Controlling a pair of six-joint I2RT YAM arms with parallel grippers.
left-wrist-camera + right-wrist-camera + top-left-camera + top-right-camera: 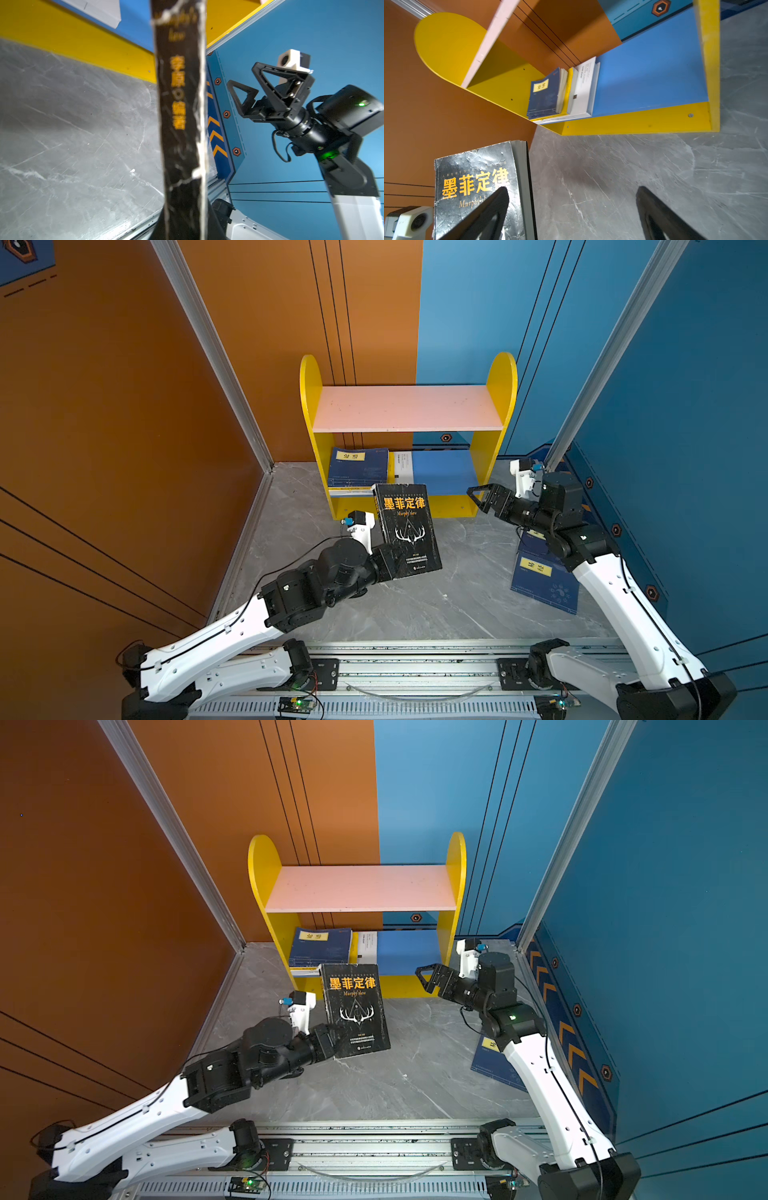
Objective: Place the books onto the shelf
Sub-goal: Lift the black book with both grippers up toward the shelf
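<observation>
Left gripper: clamped tight on the lower corner of the black book. The book hangs tilted in front of the shelf, cover turned up and toward the right arm, apparently clear of the floor and not touching the shelf. The grip is on one corner only, well off the book's middle. Judged risk: the paperback sags or swivels in the jaws on the way in, or its worn cover slips free. On the shelf, at the left end of the lower board, navy books appear to lie flat on a white book that sticks out to their right. This stack reaches the board's front edge, so a book pushed in low and to the left could catch it and drag the pile off the shelf. The free space is the right part of the lower board. The pink board above is bare, and coming in too high would strike its front edge. Right gripper: in front of the shelf's right side panel, jaws spread wide, nothing in them. It sits near the route to the free space, so the arms could collide if both move. Loose navy books lie on the floor to the right of the shelf, partly under the right arm and not yet shelved. That arm could scuff them.
</observation>
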